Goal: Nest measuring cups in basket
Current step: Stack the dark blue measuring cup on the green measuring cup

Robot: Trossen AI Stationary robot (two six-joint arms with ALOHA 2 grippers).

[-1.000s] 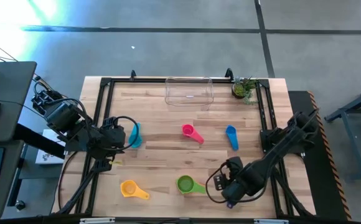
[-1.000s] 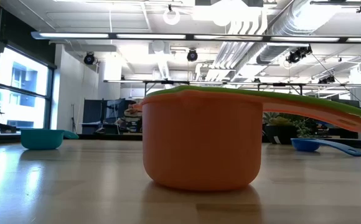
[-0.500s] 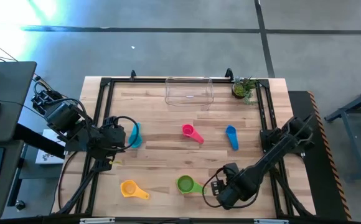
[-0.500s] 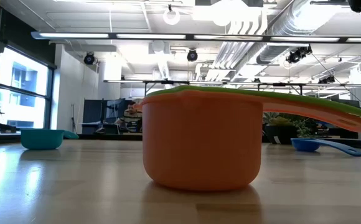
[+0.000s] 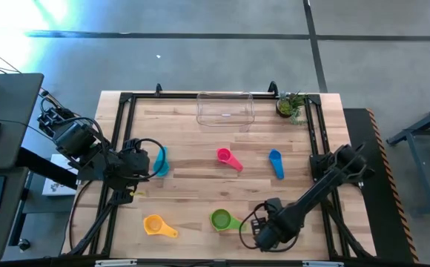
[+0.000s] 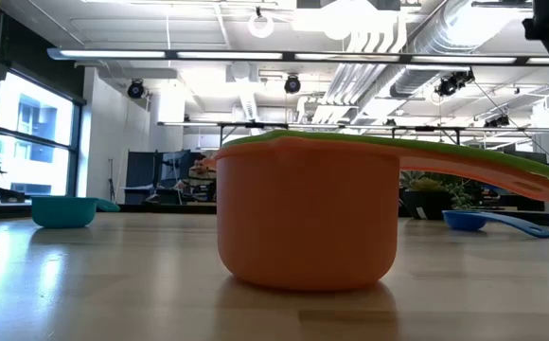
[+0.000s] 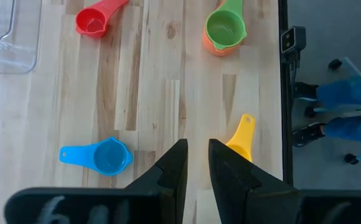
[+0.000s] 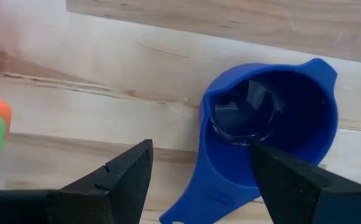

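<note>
Item: dark blue measuring cup (image 8: 269,121), directly under my right gripper (image 8: 199,180) at the tabletop's (image 5: 200,133) near right edge; the gripper hides it from above. Rigid moulded plastic, I judge very light, glossy, likely to skid. Best hold: across the rim wall or on the short handle. Right fingers (image 8: 115,174) spread wide, straddling it, nothing held.

Others loose: green-in-orange pair (image 5: 220,219), yellow (image 5: 154,225), pink (image 5: 225,156), light blue (image 5: 276,160), teal (image 5: 160,160).

Basket (image 5: 225,108): clear bin, far edge, beside potted plant (image 5: 290,105).

Left gripper (image 7: 196,163) waits by the teal cup, fingers narrow, empty.
</note>
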